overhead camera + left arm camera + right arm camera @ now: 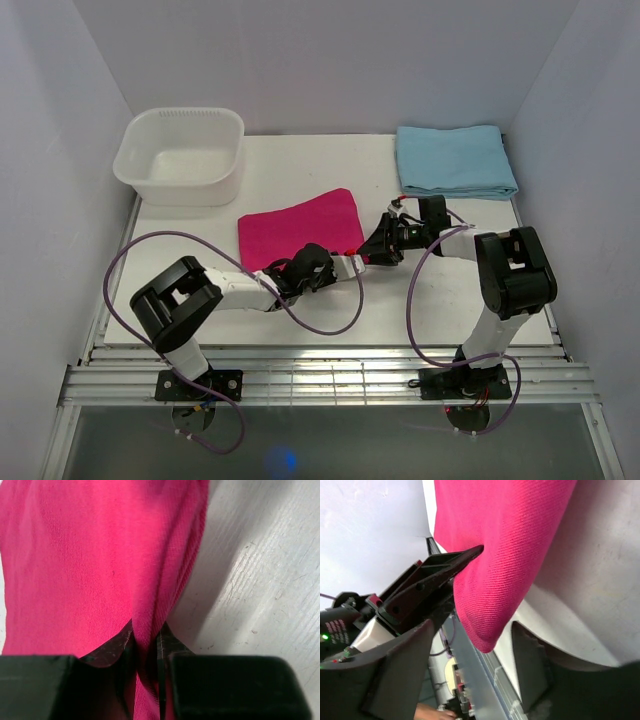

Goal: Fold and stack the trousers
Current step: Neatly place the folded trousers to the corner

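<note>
**A:** Where are the trousers (300, 225) right now?

**B:** Mid-surface, already folded into a compact pink rectangle, lying between the 2 arms' reach. The left pincer (145, 642) is closed on a raised ridge of the fabric at the near edge. The right pincer (497, 587) stands open, with a rounded corner of the cloth between its fingers but not clamped.

**A:** So what makes the next fold go well?

**B:** I'd say an even hold on both sides. The left one has only a narrow pinch, so a hard pull would likely bunch the cloth into a peak instead of carrying a straight edge. The right pincer should probably close on its corner before anything lifts. Then both should rise together and travel at the same pace, so the fold line lands straight.

**A:** Is there room to move?

**B:** Bare surface (300, 170) lies open beyond the trousers, toward the back wall. The white tub (185, 185) sits at the far left and the blue cloth (455, 160) at the far right, but only the blue cloth is well apart from the pink fabric. The tight spot is on the near side, where the 2 wrists are close together and the left arm's purple cable (330, 325) loops just below them. That cable could snag.
</note>
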{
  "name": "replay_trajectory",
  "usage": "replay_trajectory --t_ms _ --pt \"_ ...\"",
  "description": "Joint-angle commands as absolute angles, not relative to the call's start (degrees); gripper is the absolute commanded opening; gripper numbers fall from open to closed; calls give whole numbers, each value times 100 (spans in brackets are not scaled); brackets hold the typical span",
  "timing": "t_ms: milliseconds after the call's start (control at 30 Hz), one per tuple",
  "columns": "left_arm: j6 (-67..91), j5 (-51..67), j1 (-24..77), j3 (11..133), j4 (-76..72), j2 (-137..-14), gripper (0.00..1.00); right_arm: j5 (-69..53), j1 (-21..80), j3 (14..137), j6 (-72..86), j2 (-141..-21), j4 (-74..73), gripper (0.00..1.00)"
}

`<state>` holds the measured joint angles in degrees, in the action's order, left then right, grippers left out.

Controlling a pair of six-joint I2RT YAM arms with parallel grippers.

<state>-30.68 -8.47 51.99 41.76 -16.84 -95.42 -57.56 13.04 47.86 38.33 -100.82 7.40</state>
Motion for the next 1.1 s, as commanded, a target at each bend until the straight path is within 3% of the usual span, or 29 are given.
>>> replay_trajectory --t_ms 0,67,133,233,500,800,900,1033,1067 --pt "-2893 -906 5177 4174 -1670 -9448 14 -5679 1230 4931 3937 -10151 791 72" --pt "-2804 -888 5185 4280 -1653 -9501 6 -5538 1230 4712 4384 -10099 1027 97" --pt "-2716 -862 5177 4455 -1635 -9641 2 -5283 1239 4440 4832 -9906 1860 90" --pt "-2532 -870 5177 4771 -1591 -9895 0 -5010 1239 3842 5764 -9747 3250 90" --pt "-2110 -686 5159 5457 -1555 -10494 0 -3851 1432 3322 6538 -9992 4463 90" --pt "-2030 -492 5159 5739 -1591 -10635 0 -3112 1801 3893 6961 -10880 5229 91" --pt "-1864 -448 5159 5792 -1591 -10635 0 -2945 1942 3999 7145 -11073 5544 99" --pt "-1688 -352 5159 5792 -1600 -10661 0 -2918 2013 4131 7137 -11215 5598 81" --pt "-1679 -352 5159 5792 -1600 -10661 0 -2953 2004 4148 7119 -11241 5590 71"
